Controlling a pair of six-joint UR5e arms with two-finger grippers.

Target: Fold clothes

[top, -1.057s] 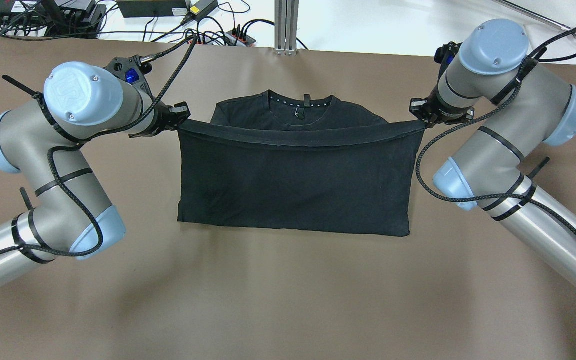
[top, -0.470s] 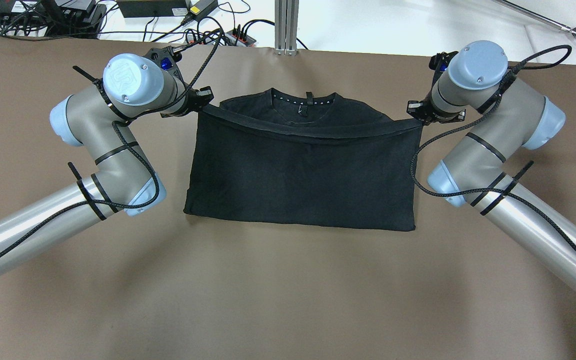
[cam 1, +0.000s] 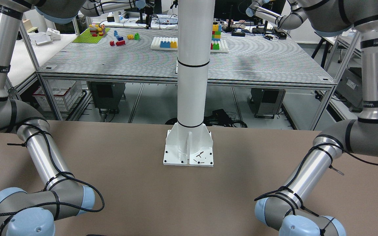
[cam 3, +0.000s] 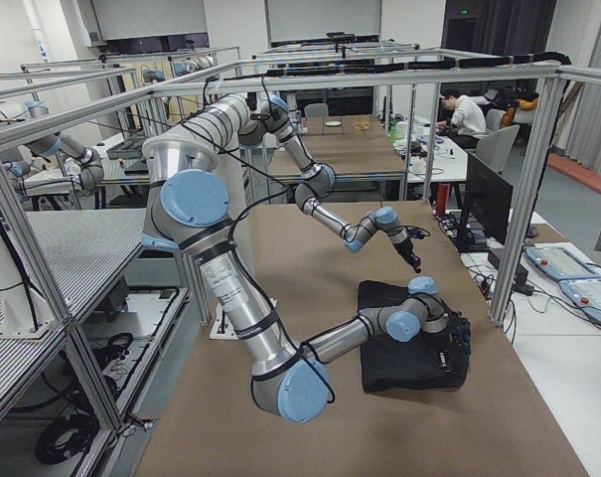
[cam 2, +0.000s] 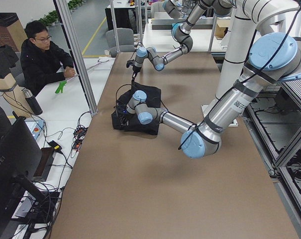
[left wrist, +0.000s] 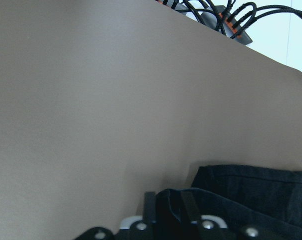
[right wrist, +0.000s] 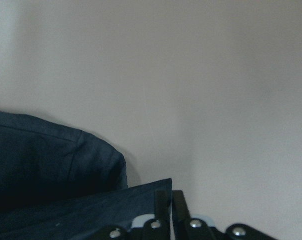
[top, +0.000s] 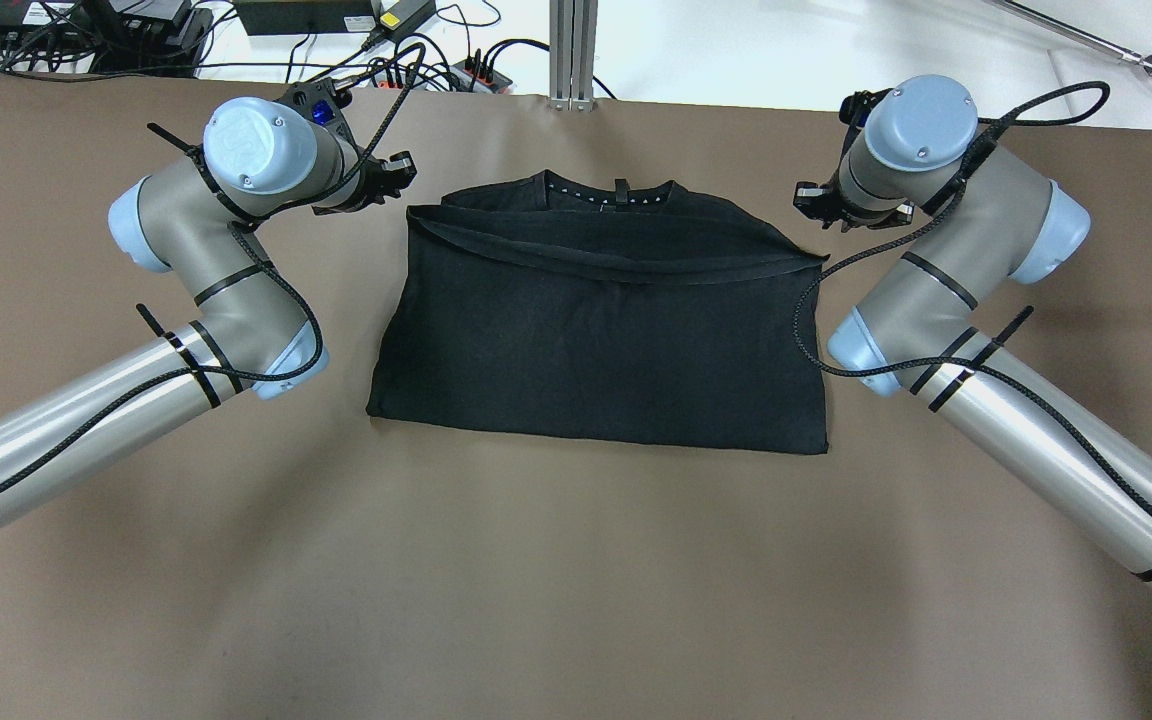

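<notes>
Overhead exterior view: nearest me, the clothes (top: 596, 340), a black shirt, lie doubled on the brown bench (top: 576, 580), on the robot's side of the aluminium post (top: 573, 50). The hem (top: 616, 262) rests just short of the collar (top: 606, 192), I'd guess to halve the shirt squarely. Farther on, the left pincer (top: 406, 178) and right pincer (top: 808, 205) flank the post by the hem's corners. The left one is released, not clenched; whether the right one is released or clenched, I cannot tell.
</notes>
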